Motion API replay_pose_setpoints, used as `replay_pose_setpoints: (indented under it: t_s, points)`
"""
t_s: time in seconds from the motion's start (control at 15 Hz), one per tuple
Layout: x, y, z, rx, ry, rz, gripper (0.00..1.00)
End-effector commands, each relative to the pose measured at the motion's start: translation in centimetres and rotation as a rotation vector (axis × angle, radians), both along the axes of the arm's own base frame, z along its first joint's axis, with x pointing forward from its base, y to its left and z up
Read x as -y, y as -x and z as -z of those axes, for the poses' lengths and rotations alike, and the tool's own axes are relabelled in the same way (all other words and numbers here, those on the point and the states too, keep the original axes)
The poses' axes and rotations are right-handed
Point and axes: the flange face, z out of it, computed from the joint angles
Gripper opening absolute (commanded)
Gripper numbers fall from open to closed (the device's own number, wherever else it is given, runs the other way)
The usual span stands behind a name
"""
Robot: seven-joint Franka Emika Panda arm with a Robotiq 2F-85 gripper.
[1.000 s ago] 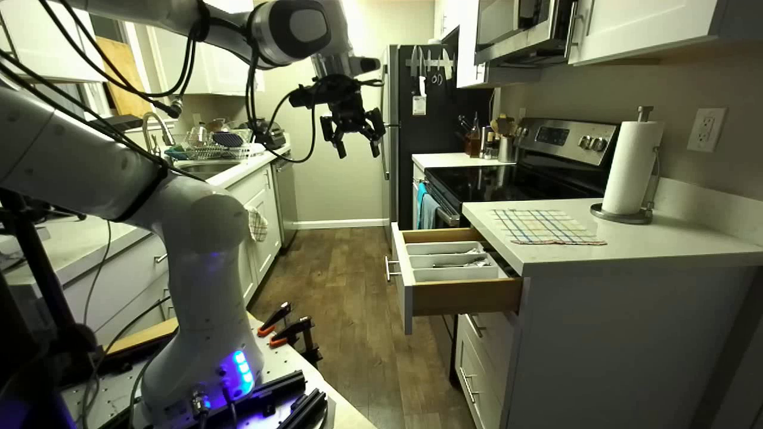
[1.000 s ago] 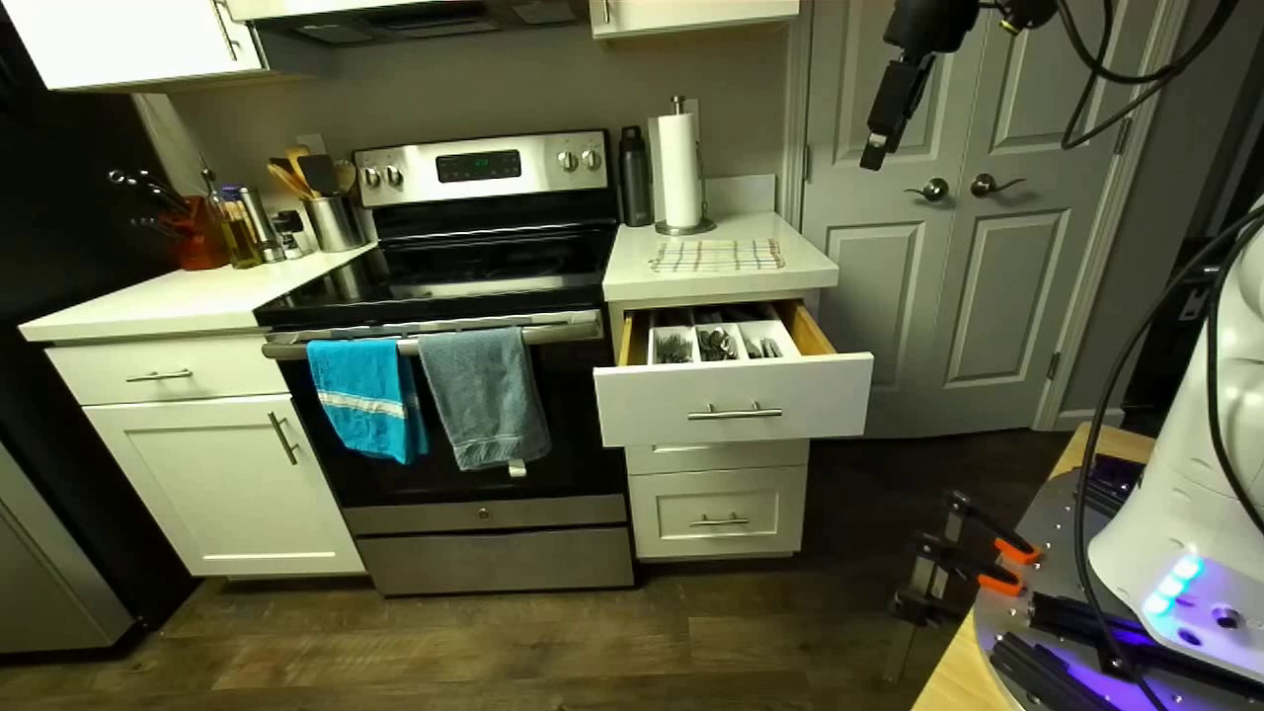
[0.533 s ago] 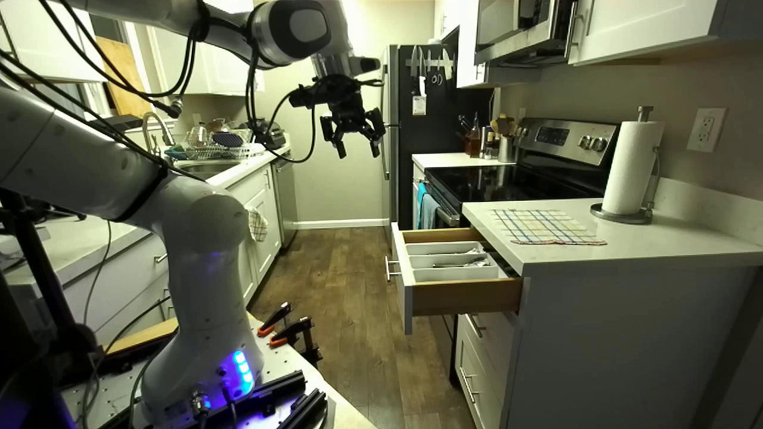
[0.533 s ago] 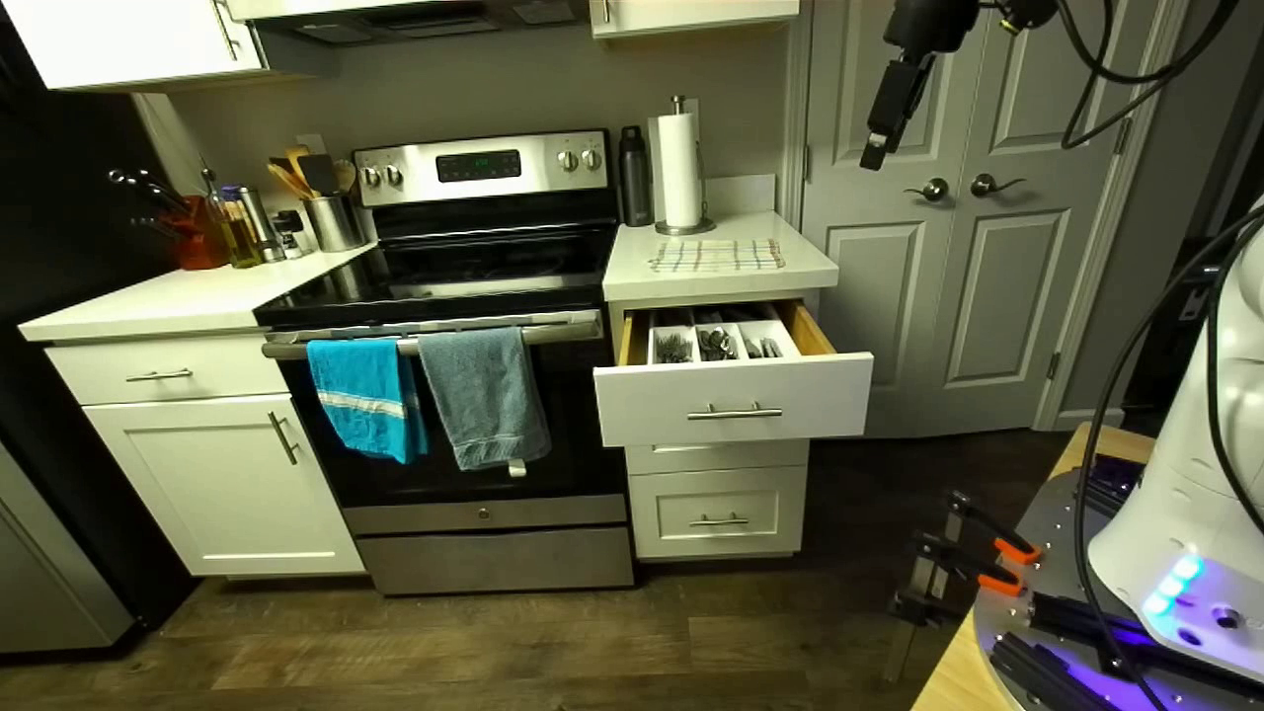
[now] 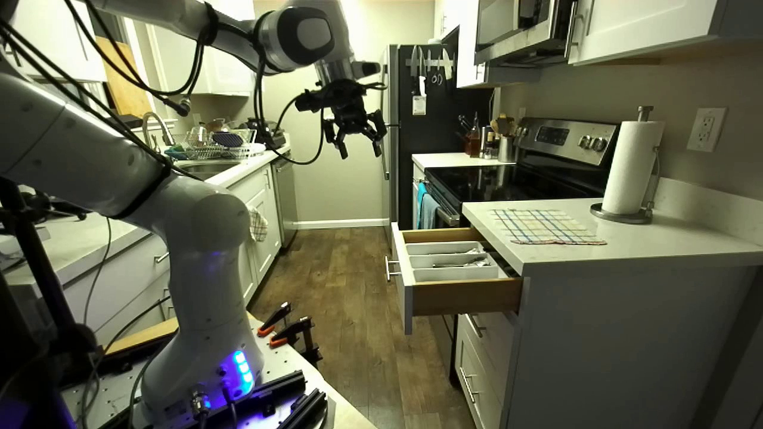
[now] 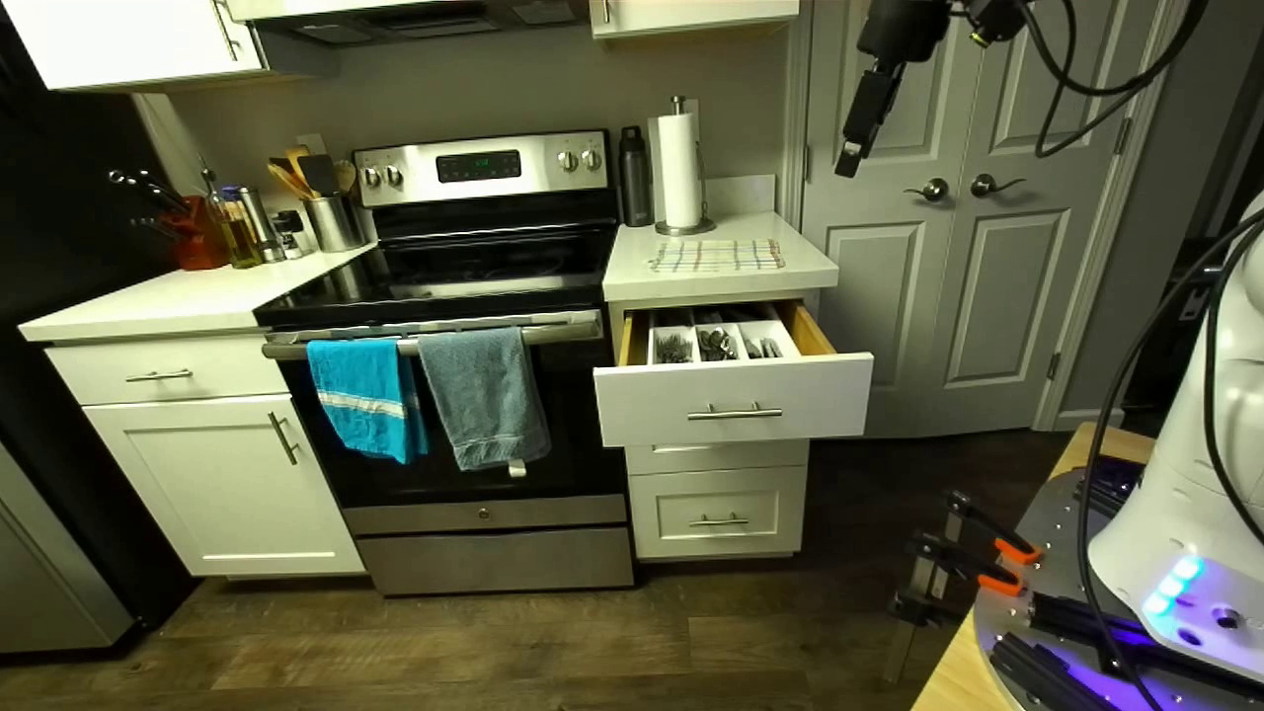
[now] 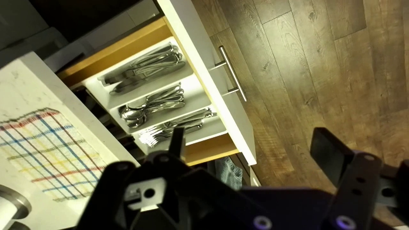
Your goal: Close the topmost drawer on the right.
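Note:
The topmost drawer is pulled out from the cabinet under the counter, its light front panel showing in both exterior views (image 5: 407, 292) (image 6: 642, 407). It has pale wood sides and a white divided tray with cutlery. Its bar handle (image 6: 736, 412) faces outward. My gripper (image 5: 360, 153) is open and empty, high above the drawer and apart from it. In an exterior view the gripper (image 6: 849, 158) hangs at the upper right, before the grey doors. In the wrist view the fingers (image 7: 249, 140) are wide apart, with the drawer front (image 7: 207, 73) and handle (image 7: 233, 73) below.
The counter (image 5: 644, 250) above the drawer holds a checked cloth (image 5: 545, 227) and a paper towel roll (image 5: 632, 167). The stove (image 6: 484, 267) with two hanging towels stands beside the drawer. Lower drawers (image 6: 719, 509) are shut. Clamps (image 5: 295, 330) stick out from the robot's table edge.
The arm and gripper have shifted slightly, a little right and down in an exterior view and toward the cabinet's side. The gripper stays open. The drawer has not moved.

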Motion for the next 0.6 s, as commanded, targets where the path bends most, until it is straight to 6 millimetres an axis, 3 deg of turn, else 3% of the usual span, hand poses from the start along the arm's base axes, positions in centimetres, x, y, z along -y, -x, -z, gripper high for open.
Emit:
replay_pose_setpoints:
  t_s: [0.0, 0.27, 0.53]
  points:
    - [-3.9, -4.8, 2.3, -0.045, 0.007, -0.160, 1.00]
    - [-8.6, -9.0, 7.2, -0.147, -0.011, -0.327, 1.00]
    - [-10.6, -12.2, 11.5, -0.248, -0.020, -0.410, 1.00]
